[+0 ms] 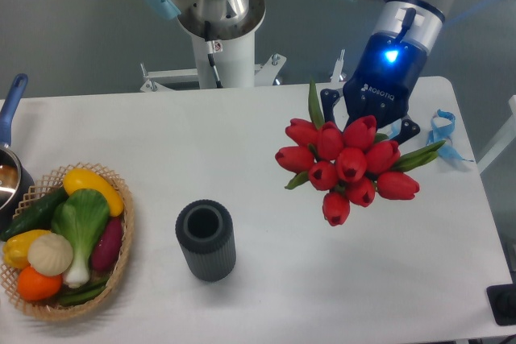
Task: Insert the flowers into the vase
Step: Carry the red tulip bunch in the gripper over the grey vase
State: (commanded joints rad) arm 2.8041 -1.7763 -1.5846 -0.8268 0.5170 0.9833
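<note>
The flowers (348,165), a bunch of red tulips with green leaves, hang over the right half of the table with the blooms facing up towards the camera. My gripper (365,124) reaches down from behind and is shut on the flowers. Its fingertips and the stems are hidden behind the blooms. Only the dark finger links show, one on each side of the bunch. The vase (205,240), a short dark grey ribbed cylinder, stands upright with its round mouth open. It is well to the left of the bunch and nearer the front edge, apart from the gripper.
A wicker basket (121,259) of toy vegetables sits at the front left, with a blue-handled pot (10,168) behind it at the table's left edge. A light blue ribbon (443,136) lies near the right edge. The arm's white base (222,50) stands behind the table.
</note>
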